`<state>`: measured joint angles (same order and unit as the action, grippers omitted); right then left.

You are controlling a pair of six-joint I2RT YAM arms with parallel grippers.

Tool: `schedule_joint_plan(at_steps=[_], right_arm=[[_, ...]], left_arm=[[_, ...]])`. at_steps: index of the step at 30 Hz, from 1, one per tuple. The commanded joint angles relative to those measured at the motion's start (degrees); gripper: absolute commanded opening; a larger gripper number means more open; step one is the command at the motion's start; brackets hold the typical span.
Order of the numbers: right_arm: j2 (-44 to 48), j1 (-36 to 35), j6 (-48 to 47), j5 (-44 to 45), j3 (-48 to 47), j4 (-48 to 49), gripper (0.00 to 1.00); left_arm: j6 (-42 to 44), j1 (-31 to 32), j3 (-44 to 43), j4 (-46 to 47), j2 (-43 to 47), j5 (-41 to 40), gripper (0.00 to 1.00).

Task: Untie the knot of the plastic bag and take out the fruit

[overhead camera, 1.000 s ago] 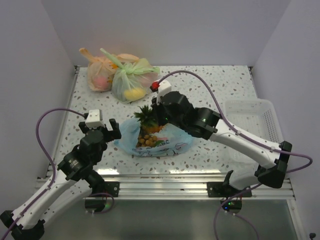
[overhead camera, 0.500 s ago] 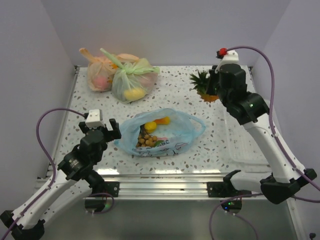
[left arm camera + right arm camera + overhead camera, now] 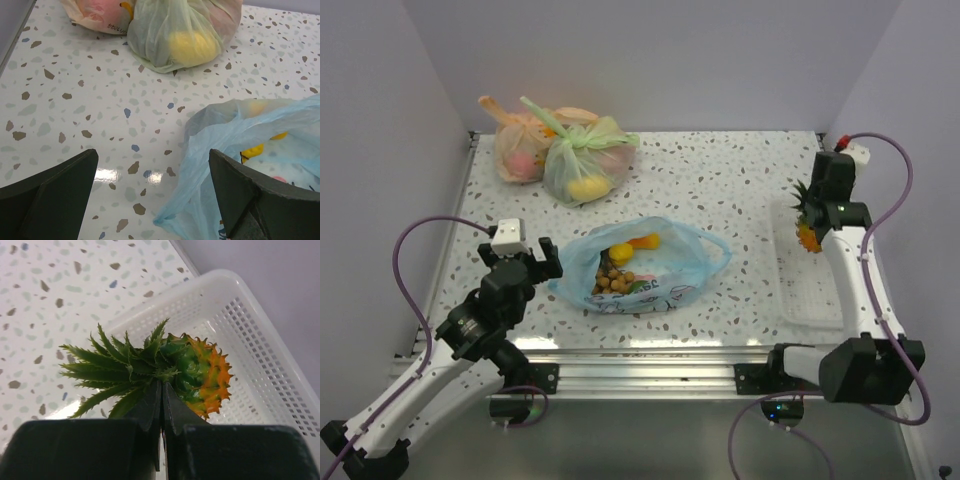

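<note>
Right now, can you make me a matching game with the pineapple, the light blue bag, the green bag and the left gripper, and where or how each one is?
Things:
1. pineapple
2. light blue bag
3. green bag
4. left gripper

Place or state:
A. open, next to the light blue bag's edge
B. knotted shut, at the far back
C. pinched by the right gripper above the white basket
D. lying open in the middle, fruit inside

Pairs: 1-C, 2-D, 3-B, 4-A
</note>
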<state>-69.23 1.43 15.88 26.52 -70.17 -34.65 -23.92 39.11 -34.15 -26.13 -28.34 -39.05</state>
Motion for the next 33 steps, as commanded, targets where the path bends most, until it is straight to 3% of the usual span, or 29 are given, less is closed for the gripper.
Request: schedule_joint_plan(at_steps=[1, 5, 7, 8, 10, 11, 14, 17, 22, 26, 33], right_arm=[[-1.60, 2.69, 2.75, 2.74, 2.93, 4.42, 0.00], [-3.36, 3.84, 4.59, 4.59, 6.18, 4.95, 0.00], [-4.07, 3.84, 5.30, 3.89, 6.01, 4.07, 0.15], [-4.07, 3.75, 5.30, 2.06, 5.49, 3.55, 0.30], [-3.20, 3.75, 4.60, -0.14, 5.05, 3.54, 0.43], [-2.49, 3.67, 3.82, -1.64, 4.96, 3.89, 0.60], [1.02, 3.23, 2.58, -9.45, 3.99, 3.28, 0.83], [3.92, -0.19, 1.18, -17.98, 1.89, 1.09, 0.93], [8.75, -18.61, 0.90, -25.25, 1.43, 2.38, 0.93], [8.94, -28.83, 6.78, -29.42, 3.55, 6.96, 0.92], [-1.07, -47.73, 11.28, -26.61, 4.78, 16.01, 0.93]], left_arm=[[0.37, -0.27, 0.14, 2.49, -0.14, -0.42, 0.98], [0.46, -0.27, 0.05, 2.49, -0.23, -0.24, 0.98], [0.54, -0.27, 0.05, 2.66, -0.31, -0.06, 0.98], [0.54, -0.27, -0.04, 2.58, -0.31, 0.02, 0.98], [0.63, -0.27, 0.05, 2.66, -0.31, 0.29, 0.98], [0.54, -0.27, 0.05, 2.66, -0.23, 0.29, 0.98], [0.72, -0.27, 0.05, 2.75, -0.58, 0.46, 0.98], [0.72, -0.35, 0.05, 2.75, -0.58, 0.46, 0.98], [0.81, -0.35, 0.05, 2.93, -0.84, 0.64, 0.98], [0.72, -0.35, 0.05, 2.84, -1.46, 0.73, 0.98], [0.63, -0.27, 0.05, 2.93, -1.81, 0.73, 0.98]])
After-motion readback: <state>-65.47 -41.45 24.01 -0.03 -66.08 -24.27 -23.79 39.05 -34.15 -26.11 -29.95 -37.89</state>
